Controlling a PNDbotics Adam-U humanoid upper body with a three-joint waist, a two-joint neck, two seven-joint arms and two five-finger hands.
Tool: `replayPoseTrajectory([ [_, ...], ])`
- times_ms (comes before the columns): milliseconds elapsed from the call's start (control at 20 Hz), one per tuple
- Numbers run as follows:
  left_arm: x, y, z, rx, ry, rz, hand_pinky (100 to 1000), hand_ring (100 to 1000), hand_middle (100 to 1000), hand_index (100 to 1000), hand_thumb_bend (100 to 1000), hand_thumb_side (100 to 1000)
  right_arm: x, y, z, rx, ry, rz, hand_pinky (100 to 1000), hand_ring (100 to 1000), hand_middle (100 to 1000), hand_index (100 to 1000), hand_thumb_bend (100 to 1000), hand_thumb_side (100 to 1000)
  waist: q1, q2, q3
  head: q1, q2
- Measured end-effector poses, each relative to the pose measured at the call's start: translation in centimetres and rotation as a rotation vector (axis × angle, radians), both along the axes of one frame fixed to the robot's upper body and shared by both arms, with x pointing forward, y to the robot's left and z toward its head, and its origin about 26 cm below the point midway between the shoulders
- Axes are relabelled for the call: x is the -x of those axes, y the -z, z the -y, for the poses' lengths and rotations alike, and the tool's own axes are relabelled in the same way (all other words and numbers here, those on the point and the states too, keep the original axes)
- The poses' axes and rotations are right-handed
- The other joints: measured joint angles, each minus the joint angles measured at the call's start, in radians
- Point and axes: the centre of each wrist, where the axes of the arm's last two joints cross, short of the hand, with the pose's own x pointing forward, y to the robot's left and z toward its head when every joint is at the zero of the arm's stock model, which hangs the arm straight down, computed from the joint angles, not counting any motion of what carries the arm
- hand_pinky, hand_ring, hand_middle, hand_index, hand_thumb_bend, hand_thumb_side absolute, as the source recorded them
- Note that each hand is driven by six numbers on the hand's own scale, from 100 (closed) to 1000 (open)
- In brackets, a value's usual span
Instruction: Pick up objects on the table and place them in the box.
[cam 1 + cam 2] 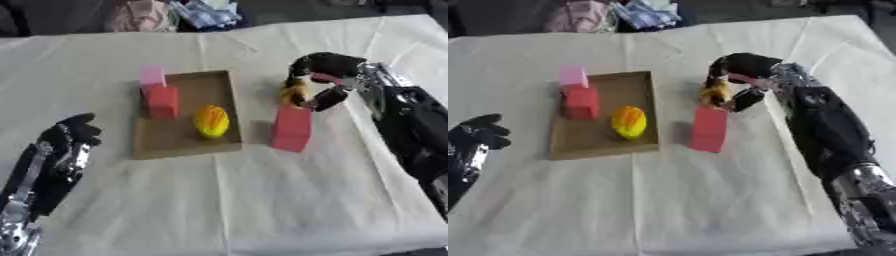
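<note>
A shallow brown cardboard box (222, 84) lies at the table's middle. Inside it sit a yellow-orange rounded object (211, 121) and a red block (162, 102); a pink block (152, 76) stands at its far left corner. Just right of the box a red-pink block (291, 128) stands upright on the cloth. Above that block my right hand (325, 70) is curled round a small yellow-orange object (292, 93), partly hidden by the fingers. My left hand (70, 135) rests at the lower left, fingers relaxed and holding nothing.
A white cloth (262, 200) covers the whole table. Bundled pink and blue things (175, 15) lie beyond the far edge. My right forearm (420, 125) runs down the right side.
</note>
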Motion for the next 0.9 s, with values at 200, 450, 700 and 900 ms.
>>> replayPoseTrajectory([
  [200, 0.0, 0.0, 0.0, 0.001, 0.0, 0.0, 736, 650, 644, 850, 100, 793, -0.1, -1.1, -1.0, -0.052, -0.031, 0.032, 829, 761, 446, 299, 100, 188, 0.0, 0.0, 0.001, -0.003, 0.0],
  [450, 0.0, 0.0, 0.0, 0.002, 0.0, 0.0, 736, 639, 644, 850, 100, 792, -0.3, -3.5, -3.3, -0.101, -0.096, 0.06, 830, 762, 448, 298, 100, 181, 0.0, 0.0, 0.006, -0.008, 0.0],
  [700, 0.0, 0.0, 0.0, 0.005, 0.001, -0.001, 736, 634, 644, 849, 100, 791, -0.3, -5.5, -6.5, -0.141, -0.181, 0.05, 838, 767, 451, 296, 100, 181, 0.0, -0.004, 0.009, -0.014, 0.0],
  [900, 0.0, 0.0, 0.0, 0.006, 0.001, -0.001, 736, 634, 644, 850, 100, 787, 0.1, -6.4, -10.2, -0.16, -0.273, 0.017, 840, 768, 452, 297, 100, 185, 0.0, -0.006, 0.011, -0.021, 0.0],
])
